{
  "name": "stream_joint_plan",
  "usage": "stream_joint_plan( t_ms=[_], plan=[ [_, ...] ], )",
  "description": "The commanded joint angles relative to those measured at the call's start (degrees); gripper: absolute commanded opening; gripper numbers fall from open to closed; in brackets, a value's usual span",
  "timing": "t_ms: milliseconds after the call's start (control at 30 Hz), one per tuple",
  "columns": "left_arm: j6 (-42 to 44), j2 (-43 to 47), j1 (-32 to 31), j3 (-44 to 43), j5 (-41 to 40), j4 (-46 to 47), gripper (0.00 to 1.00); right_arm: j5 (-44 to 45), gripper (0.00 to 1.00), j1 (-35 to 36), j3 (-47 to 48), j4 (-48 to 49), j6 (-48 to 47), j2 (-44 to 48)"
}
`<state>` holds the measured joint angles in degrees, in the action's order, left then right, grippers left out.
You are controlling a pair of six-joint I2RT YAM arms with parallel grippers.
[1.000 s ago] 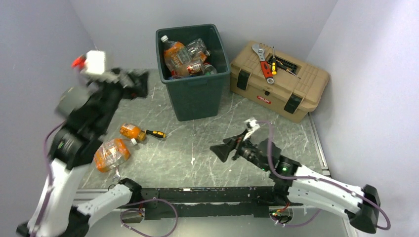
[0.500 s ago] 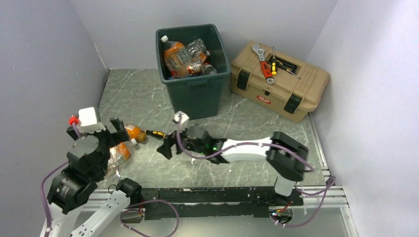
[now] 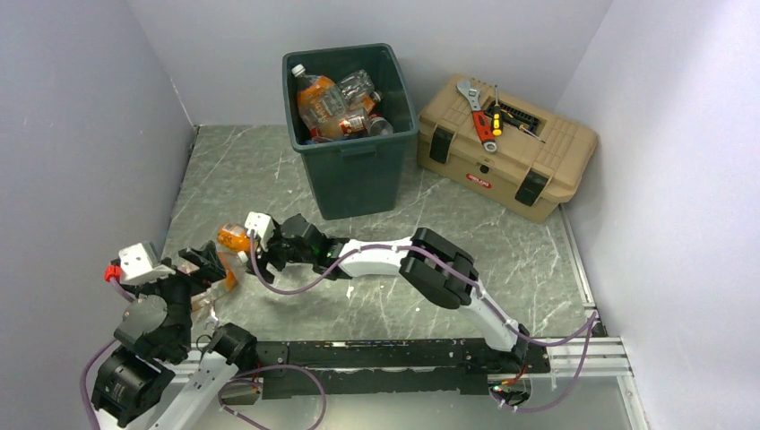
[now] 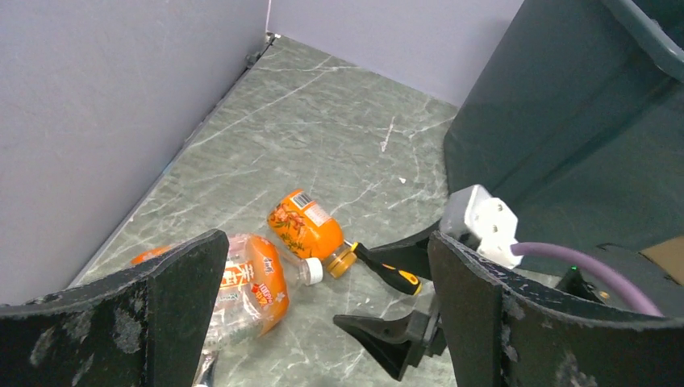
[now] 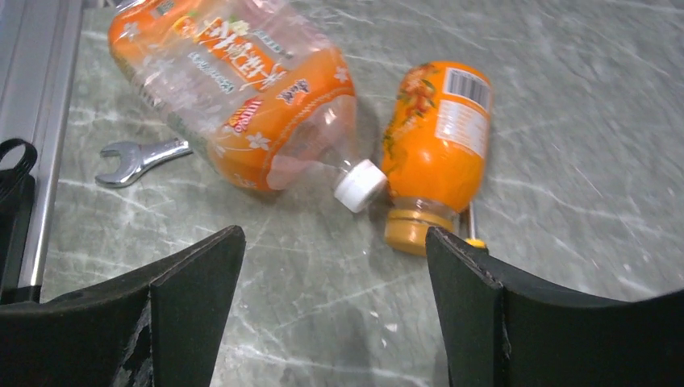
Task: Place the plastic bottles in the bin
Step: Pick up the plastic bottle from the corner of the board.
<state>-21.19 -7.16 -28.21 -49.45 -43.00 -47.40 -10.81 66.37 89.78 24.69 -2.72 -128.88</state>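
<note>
Two plastic bottles (image 4: 242, 282) lie near the left edge of the grey-green marbled table (image 3: 502, 233): a small orange bottle with an orange cap (image 5: 435, 137) and, just beside it, a larger crumpled clear-and-orange bottle with a white cap (image 5: 242, 89). The right gripper (image 5: 335, 314) hovers over them, jaws apart and empty. The left gripper (image 4: 327, 318) gapes too. The tall dark green plastic bin (image 3: 354, 175) stands by the far edge.

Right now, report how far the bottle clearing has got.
Done: several bottles lie in the bin. In hand: nothing gripped; the right hand hovers open over the two on the table, with the left hand open beside them. Left: the small orange bottle and the crushed white-capped bottle, both lying on the table.
</note>
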Motion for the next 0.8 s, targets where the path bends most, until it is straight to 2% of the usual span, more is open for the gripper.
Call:
stream_joint_plan(
  t_ms=[0, 333, 767],
  plan=[
    [-2.3, 3.07, 0.1, 1.45, -1.84, 3.95, 0.99, -10.93, 0.86, -0.19, 5.71, 2.12, -9.34, -2.86],
    [-3.64, 3.29, 0.08, 1.29, 0.85, 2.51, 0.99, -20.35, 0.86, -0.03, 12.49, 1.28, -19.83, -9.71],
    [-2.83, 3.55, 0.08, 1.64, 2.11, 3.07, 0.99, -20.39, 0.86, -0.01, 29.42, -13.72, -26.8, -19.14]
  ],
)
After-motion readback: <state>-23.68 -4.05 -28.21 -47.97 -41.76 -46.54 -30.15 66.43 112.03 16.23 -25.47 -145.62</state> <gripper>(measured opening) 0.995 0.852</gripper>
